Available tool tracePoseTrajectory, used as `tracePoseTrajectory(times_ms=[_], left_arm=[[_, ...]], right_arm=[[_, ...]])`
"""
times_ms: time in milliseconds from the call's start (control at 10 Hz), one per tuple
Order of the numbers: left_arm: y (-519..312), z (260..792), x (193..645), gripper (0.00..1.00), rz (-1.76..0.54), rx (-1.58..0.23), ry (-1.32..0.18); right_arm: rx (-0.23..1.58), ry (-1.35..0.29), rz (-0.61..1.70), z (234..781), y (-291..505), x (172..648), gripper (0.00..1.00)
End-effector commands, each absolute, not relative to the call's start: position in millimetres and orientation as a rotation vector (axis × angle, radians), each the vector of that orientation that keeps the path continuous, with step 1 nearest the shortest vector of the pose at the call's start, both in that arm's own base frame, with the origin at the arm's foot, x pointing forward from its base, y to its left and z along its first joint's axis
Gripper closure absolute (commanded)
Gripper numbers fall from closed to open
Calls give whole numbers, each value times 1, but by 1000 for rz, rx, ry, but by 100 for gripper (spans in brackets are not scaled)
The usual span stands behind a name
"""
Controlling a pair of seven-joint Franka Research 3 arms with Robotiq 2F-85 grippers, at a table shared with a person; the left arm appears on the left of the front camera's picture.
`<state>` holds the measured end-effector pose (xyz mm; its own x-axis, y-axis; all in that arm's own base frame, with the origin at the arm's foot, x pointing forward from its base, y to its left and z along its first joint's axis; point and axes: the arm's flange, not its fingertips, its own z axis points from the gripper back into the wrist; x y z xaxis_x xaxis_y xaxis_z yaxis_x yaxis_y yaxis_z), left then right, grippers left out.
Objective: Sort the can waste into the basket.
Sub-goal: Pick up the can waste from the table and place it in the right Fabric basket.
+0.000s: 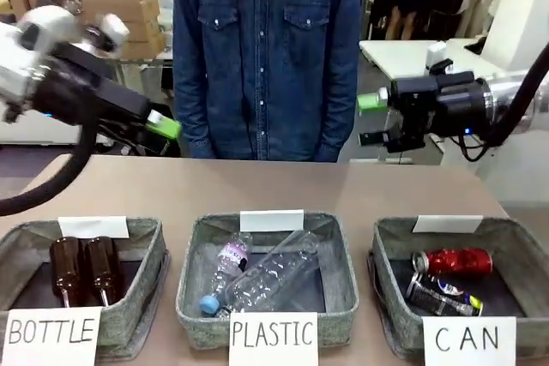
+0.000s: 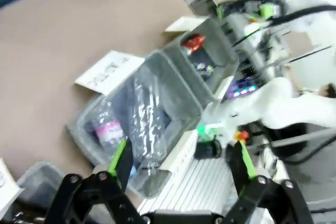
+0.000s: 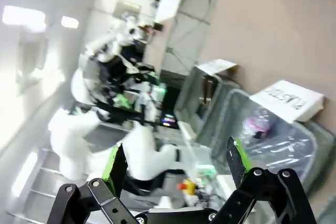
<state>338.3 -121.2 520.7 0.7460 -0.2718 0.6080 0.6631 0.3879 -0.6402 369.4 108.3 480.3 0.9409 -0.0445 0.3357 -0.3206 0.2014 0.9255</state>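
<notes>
Two cans lie side by side in the basket [image 1: 390, 250] signed "CAN": the red can [image 1: 452, 261] toward the far side, the dark can [image 1: 443, 295] with yellow-blue print just in front of it, the two touching or nearly so. This basket sits below and slightly ahead of the right tool [image 1: 372, 119], which hangs in the air above the far edge of the tabletop [image 1: 257, 186], well clear of the cans. In its own wrist view the right tool [image 3: 176, 163] has its green-padded fingers [image 3: 116, 163] spread wide with nothing between them.

The left tool [image 1: 163, 124] hangs above the far left part of the tabletop, well apart from the cans, which lie far across to its right. In the left wrist view this tool [image 2: 181, 161] is also spread wide and empty; beyond its fingertips lie the middle basket [image 2: 84, 135] with clear plastic bottles [image 2: 147, 124] and, farther off, the can basket with the red can [image 2: 193, 43] in it.

The middle basket [image 1: 193, 285], signed "PLASTIC", holds the clear plastic bottles [image 1: 274, 276]; the left basket [image 1: 146, 272], signed "BOTTLE", holds two brown glass bottles [image 1: 84, 267]. A person [image 1: 266, 57] in a denim shirt stands at the far side, between the two tools.
</notes>
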Motion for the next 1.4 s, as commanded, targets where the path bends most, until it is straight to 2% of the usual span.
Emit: tracePoseTrajectory(times_ms=[0, 200, 300, 1300], left_arm=[[-60, 488, 333, 4, -571, -1248, -606], [-26, 466, 333, 4, -415, -1327, -665], [-54, 504, 340, 4, -539, -1200, -598], [-54, 504, 340, 4, -539, -1200, -598]], right_arm=[[1483, -173, -33, 515, 97, 381, 0], [1445, -151, 88, 540, 78, 370, 0], [1456, -195, 38, 507, 99, 379, 0], [1456, -195, 38, 507, 99, 379, 0]])
